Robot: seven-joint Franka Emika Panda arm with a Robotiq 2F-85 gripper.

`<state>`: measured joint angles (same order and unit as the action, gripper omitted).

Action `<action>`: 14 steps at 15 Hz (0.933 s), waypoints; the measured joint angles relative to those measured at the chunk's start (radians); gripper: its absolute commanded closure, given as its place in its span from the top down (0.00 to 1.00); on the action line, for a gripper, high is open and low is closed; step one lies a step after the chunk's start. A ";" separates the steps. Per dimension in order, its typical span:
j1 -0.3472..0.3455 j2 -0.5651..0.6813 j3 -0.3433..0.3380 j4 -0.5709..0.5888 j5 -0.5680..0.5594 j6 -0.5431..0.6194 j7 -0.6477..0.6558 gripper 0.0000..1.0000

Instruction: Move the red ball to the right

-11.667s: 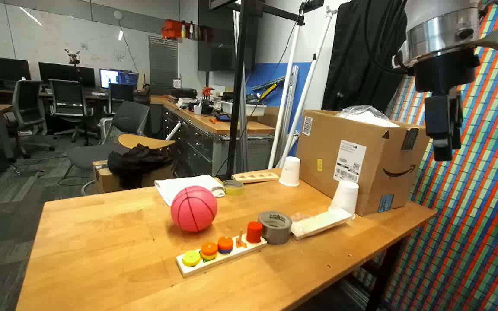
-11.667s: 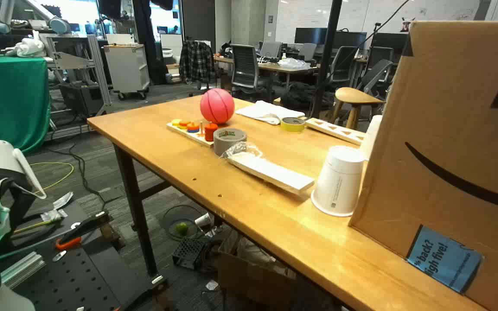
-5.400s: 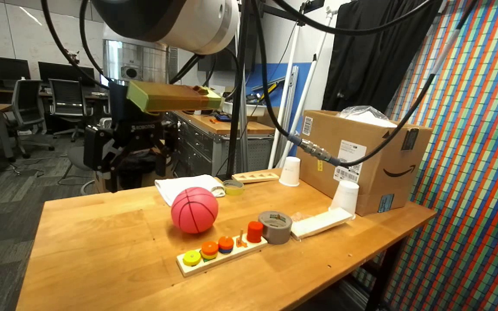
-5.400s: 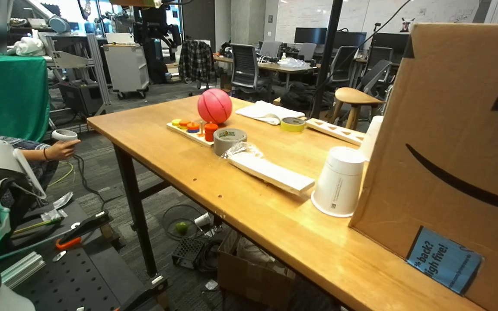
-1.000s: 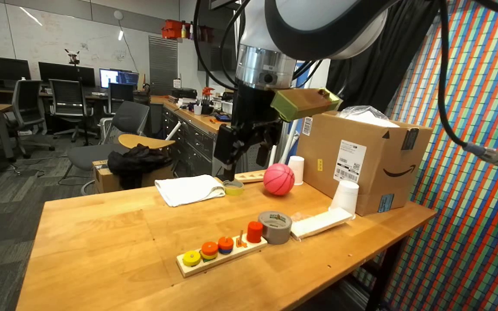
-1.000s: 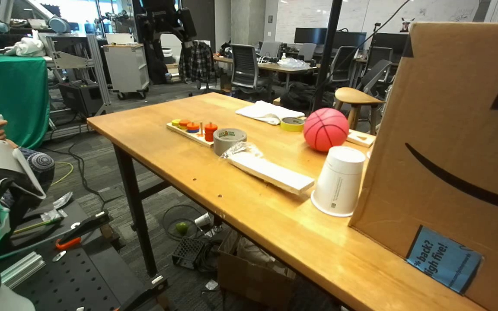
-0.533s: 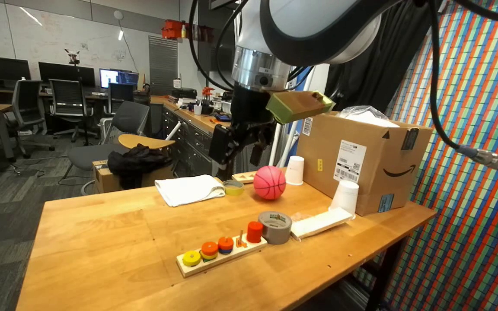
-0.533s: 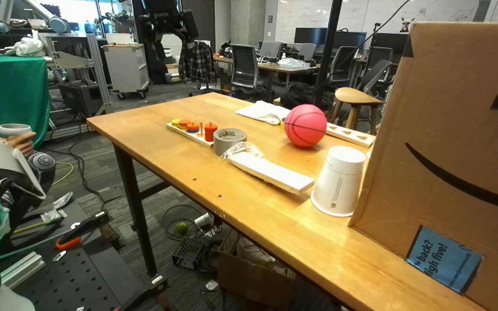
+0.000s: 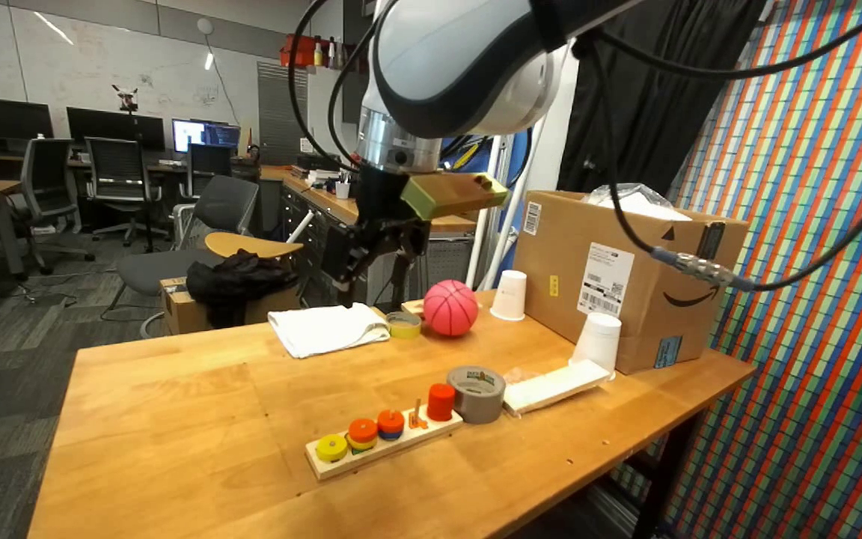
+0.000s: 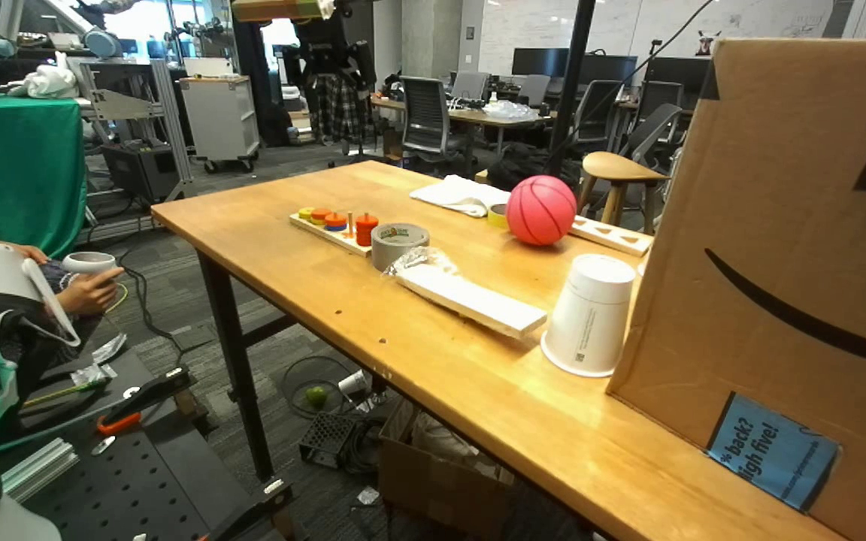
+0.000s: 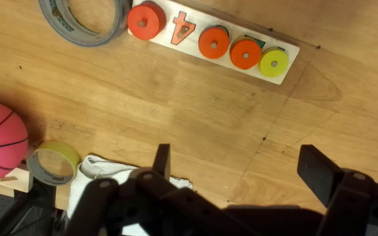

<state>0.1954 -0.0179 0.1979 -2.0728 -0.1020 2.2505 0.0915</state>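
Wrist view: seeing Robotiq gripper [image 11: 235, 153] w/ jaws standing wide apart, i.e. released, w/ wood tabletop [image 9: 199, 419] showing btwn. Partly covers folded white cloth [image 9: 330, 329] in that view; can't tell ht. above it. Hangs from Panda arm [image 9: 438, 67], w/ yellow-green block [image 9: 455, 196] fixed at wrist.

Next out, find pink-red toy basketball [image 9: 450, 308] on tabletop, apart from gripper, cut off by L edge in wrist view. Sits R of yellow tape roll [image 9: 404, 332] in both exterior views, just beside; can't tell if touching. Partly hides triangle-cut wood strip [image 10: 607, 242] in those views, w/ upturned white paper cup [image 9: 509, 299] nearby.

Across tabletop, see number peg board [image 11: 167, 32] bearing orange, red & yellow rings [image 11: 245, 63] & printed "4" [image 11: 179, 24] round one peg, w/ gray duct-tape roll [image 9: 480, 408] just beside red-ring end. Farther along, see white plank [image 9: 554, 387] w/ crumpled clear wrap [image 10: 427, 259] by one end, another upturned cup [image 10: 587, 323] by opp. end, & Amazon cardboard box [image 9: 648, 307] just past cup, w/ clear plastic [image 9: 637, 198] poking from top. Off table, in an exterior view, see wooden stool [image 10: 622, 167] & office chair [image 10: 427, 109] in bkgd.
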 measured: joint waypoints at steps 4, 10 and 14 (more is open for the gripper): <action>-0.014 0.164 -0.020 0.150 -0.018 -0.002 -0.041 1.00; -0.017 0.361 -0.084 0.360 -0.109 -0.006 -0.051 1.00; -0.019 0.463 -0.141 0.468 -0.164 -0.026 -0.051 1.00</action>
<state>0.1765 0.4448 0.0570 -1.6045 -0.2665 2.2242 0.0405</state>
